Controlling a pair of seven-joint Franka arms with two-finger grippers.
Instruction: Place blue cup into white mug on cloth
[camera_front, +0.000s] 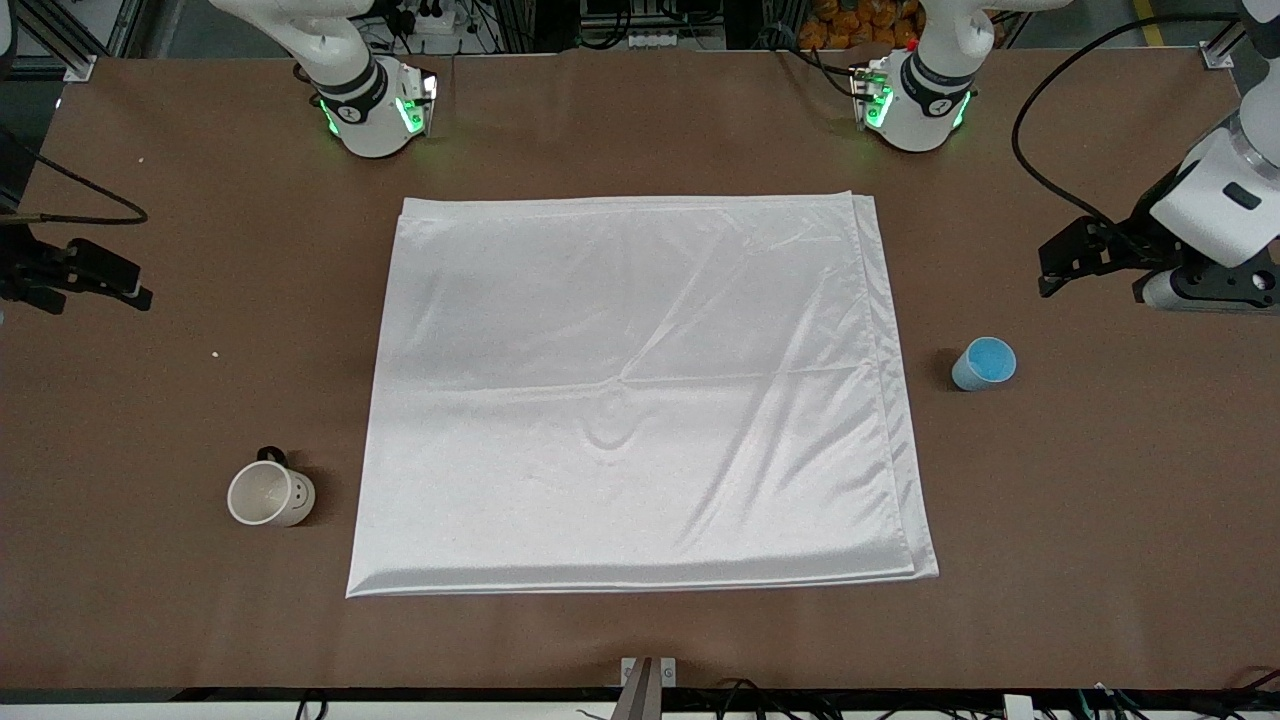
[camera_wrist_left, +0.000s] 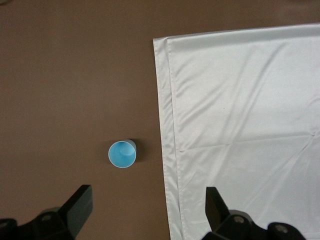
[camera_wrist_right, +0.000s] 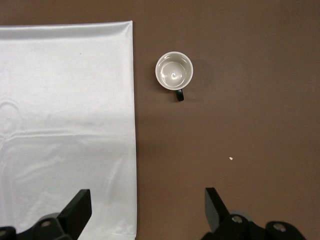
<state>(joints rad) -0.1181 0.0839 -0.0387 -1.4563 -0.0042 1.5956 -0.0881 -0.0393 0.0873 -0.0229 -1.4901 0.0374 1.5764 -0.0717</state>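
Three task items, none yet moved. Small light-blue tapered handleless cup (camera_front: 984, 363): upright on bare table beside the cloth, toward the left arm's end. Cream-white round mug with black handle (camera_front: 270, 493): upright, empty, off the cloth, toward the right arm's end. Large shiny white folded fabric cloth (camera_front: 640, 390): bare. Left gripper (camera_wrist_left: 145, 210): jaws spread, empty, above the cup. Right gripper (camera_wrist_right: 145, 210): spread, empty, over bare table near the mug. Everything remains.
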